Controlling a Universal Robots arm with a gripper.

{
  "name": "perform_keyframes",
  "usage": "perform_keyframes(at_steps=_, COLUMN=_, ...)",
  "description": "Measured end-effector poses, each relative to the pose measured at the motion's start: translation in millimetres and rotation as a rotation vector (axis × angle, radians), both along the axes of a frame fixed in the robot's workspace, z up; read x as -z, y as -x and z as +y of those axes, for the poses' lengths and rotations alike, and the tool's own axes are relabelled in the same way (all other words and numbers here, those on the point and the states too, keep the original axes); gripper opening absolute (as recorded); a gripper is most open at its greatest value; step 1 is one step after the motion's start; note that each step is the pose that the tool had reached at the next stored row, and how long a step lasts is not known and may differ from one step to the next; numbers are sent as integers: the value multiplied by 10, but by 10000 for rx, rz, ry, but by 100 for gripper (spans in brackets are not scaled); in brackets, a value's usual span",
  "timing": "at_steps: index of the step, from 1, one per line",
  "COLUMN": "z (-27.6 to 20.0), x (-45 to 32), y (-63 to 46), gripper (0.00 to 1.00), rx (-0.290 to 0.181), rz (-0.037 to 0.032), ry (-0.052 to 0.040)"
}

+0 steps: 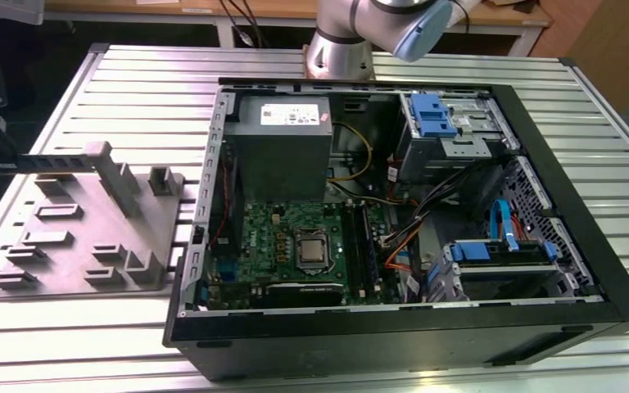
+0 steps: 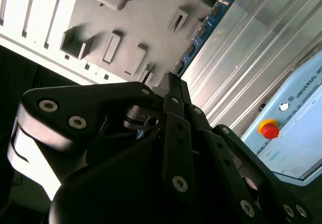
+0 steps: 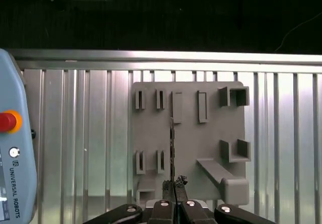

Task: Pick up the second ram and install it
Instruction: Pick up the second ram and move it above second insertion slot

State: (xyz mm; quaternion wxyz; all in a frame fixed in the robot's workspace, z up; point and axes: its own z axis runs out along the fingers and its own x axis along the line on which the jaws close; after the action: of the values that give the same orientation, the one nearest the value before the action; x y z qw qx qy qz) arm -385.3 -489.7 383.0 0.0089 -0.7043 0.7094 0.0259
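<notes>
in the first wrist view, gripper (image 3: 173,185) with fingers clamped on one end of the memory stick (image 3: 172,143), seen edge-on as a thin dark line over the grey tray (image 3: 201,148), between its small upright posts. cannot tell whether touching the tray or just above it. in the second wrist view, black fingers (image 2: 173,90) pressed together on the stick, its blue board reaching out beyond them. control pad (image 3: 12,183) with a red button (image 3: 9,122) lying on the ribbed metal table (image 3: 75,133) near the tray. in the exterior view, tray at the left of the frame, open computer case (image 1: 402,340) at centre and right, green motherboard (image 1: 282,237) inside, well apart from the tray.
</notes>
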Motion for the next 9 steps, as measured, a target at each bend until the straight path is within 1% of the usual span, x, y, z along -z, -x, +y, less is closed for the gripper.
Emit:
perform_keyframes(at_steps=3, z=0, x=-1, y=-115, gripper=8, rx=-1, rz=1, ry=0)
perform_keyframes(at_steps=9, z=0, x=0, y=-309, gripper=8, rx=0, rz=0, ry=0)
